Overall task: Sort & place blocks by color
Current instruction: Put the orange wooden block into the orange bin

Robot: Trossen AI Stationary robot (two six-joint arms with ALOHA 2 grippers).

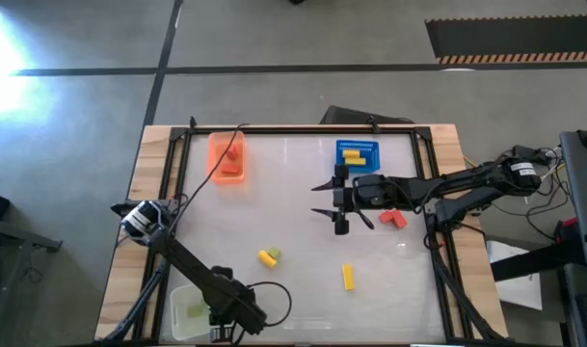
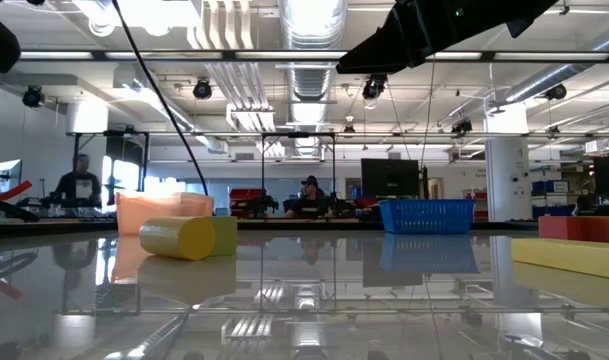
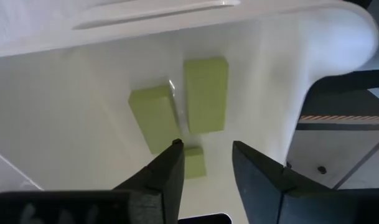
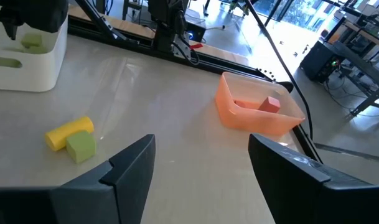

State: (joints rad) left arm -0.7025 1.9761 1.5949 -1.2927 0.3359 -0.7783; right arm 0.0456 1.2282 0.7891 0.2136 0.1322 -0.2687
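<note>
My left gripper is open and hovers over the white tray. Three light green blocks lie on the tray floor below it, the smallest just under the fingertips. My right gripper hangs open above the table's middle, beside the blue tray that holds yellow blocks. On the table lie a yellow cylinder touching a green block, a yellow bar and two red blocks. The orange tray holds red blocks.
The three trays stand near the table's edges: orange at the far left, blue at the far right, white at the near left corner. A black frame runs around the table. People sit in the room beyond the far edge. Bare tabletop lies between the loose blocks.
</note>
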